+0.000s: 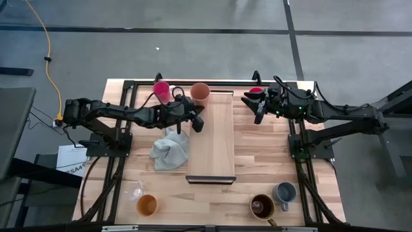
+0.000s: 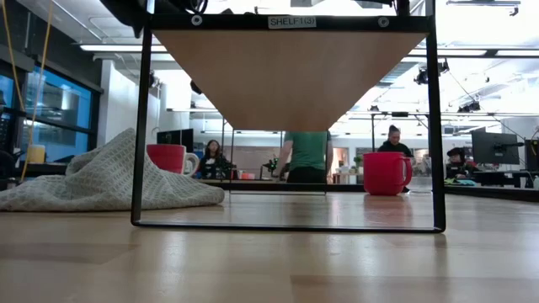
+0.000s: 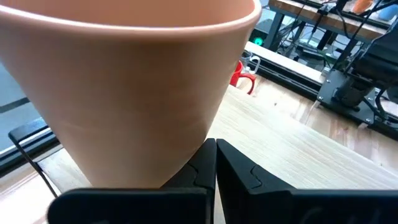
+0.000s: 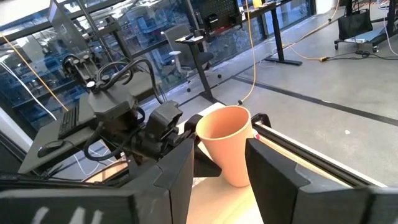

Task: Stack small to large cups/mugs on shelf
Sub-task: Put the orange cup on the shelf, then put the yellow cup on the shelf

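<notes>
**Two arms near the shelf's far end**

On the bench, a pink cup (image 1: 161, 89) stands at the far edge. The left gripper (image 1: 199, 123), fingers clenched and empty, hovers just beside a peach cup (image 1: 200, 92) on the far-left corner of the shelf (image 1: 212, 138). A grey cloth (image 1: 172, 149) lies by the shelf's left edge. The right gripper (image 1: 258, 109) hangs released near a red mug (image 1: 256, 91)

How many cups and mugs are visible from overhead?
7: pink cup and peach cup at the far edge, red mug by the right end effector, orange cup, clear glass, brown mug and blue-grey mug near. Others may be hidden.
</notes>
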